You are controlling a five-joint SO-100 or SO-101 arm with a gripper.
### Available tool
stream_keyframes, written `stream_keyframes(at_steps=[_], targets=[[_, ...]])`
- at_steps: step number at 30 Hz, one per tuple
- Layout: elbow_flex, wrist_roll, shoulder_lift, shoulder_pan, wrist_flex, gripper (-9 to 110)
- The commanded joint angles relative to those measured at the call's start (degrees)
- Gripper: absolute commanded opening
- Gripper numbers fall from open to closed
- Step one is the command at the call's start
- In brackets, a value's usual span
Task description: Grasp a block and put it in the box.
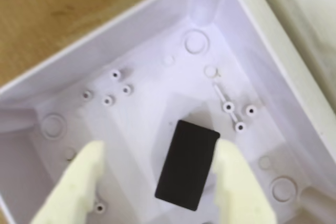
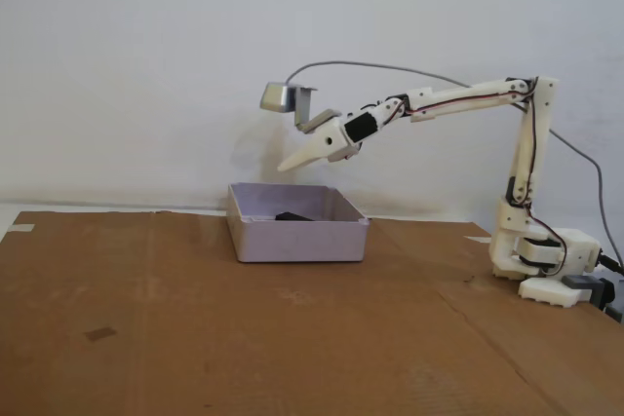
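Observation:
A black rectangular block (image 1: 187,164) lies flat on the floor of the pale lilac box (image 1: 252,35); in the fixed view the block (image 2: 291,216) shows as a dark shape inside the box (image 2: 297,239). My gripper (image 1: 157,158) hangs above the box with its two pale yellow fingers (image 1: 79,187) apart and nothing between them. In the fixed view the gripper (image 2: 285,167) points down-left, a short way above the box's open top.
The box stands on a brown cardboard sheet (image 2: 195,338) over the table. The arm's base (image 2: 546,265) sits at the right. A white wall is behind. The box floor has several small moulded posts (image 1: 228,107).

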Motion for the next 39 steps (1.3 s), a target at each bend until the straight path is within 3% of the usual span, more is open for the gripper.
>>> stream_keyframes(at_steps=[1, 9, 17, 39], targets=[[-5.3, -0.6, 8.7, -1.5, -2.4, 24], [-5.2, -0.6, 12.1, -4.9, -2.4, 22], [-5.4, -0.6, 14.8, -6.2, 2.9, 0], [8.8, -0.6, 25.5, -11.8, 2.3, 0]])
